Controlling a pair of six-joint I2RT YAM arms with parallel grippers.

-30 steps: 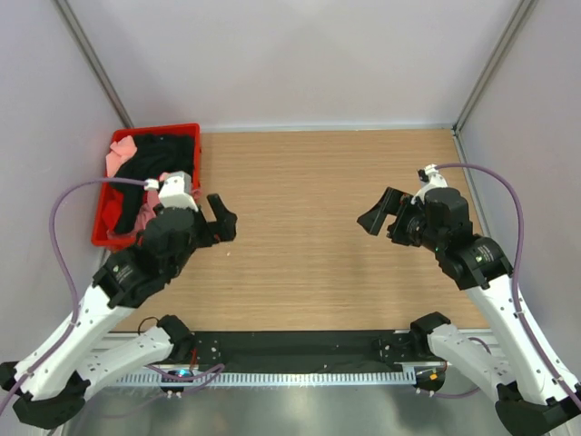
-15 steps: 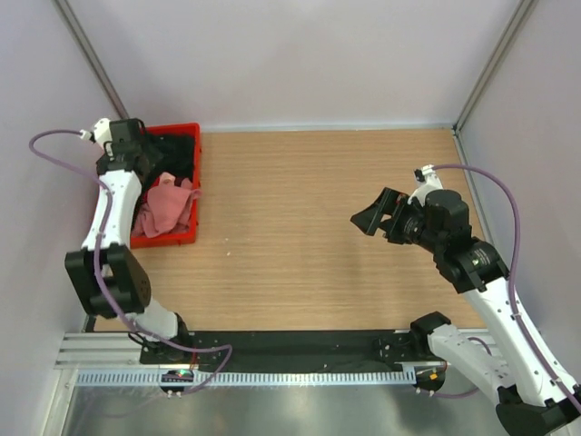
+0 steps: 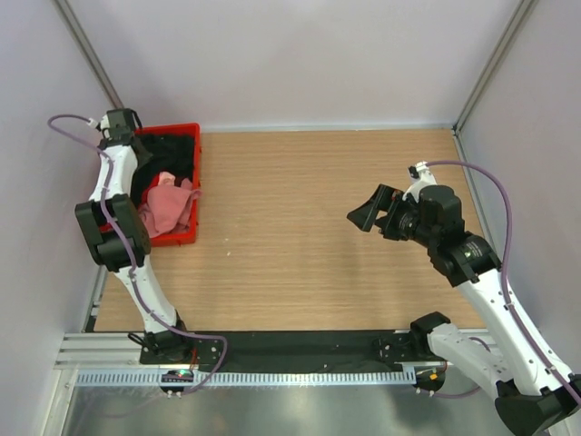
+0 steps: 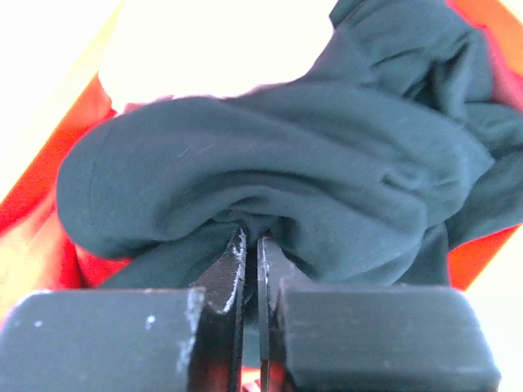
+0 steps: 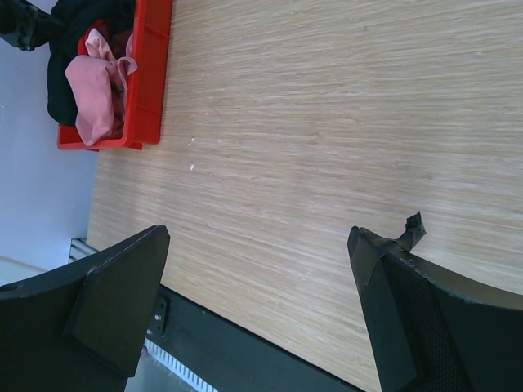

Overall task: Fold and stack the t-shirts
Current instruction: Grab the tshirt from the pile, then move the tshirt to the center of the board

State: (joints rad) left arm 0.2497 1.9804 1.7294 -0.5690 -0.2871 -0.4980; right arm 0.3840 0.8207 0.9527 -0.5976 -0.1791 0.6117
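Top view: left gripper (image 3: 122, 136) at far-left corner of red crate (image 3: 172, 239), on black t-shirt (image 3: 172, 148). Pink t-shirt (image 3: 168, 204) bunched nearer in crate. Fingertips hidden under wrist. Right gripper (image 3: 370, 211) spread wide over table (image 3: 290, 272), well apart.

Left wrist: jaws pinched shut on black fold. Lift slow, straight up, so thin pinch holds. Layers caught: cannot tell.

Right wrist: jaws open, nothing between. Other shirts indistinct.

Matt cloth black t-shirt (image 4: 310, 180), smooth red plastic crate (image 3: 174, 240), wood-grain table (image 3: 318, 227).
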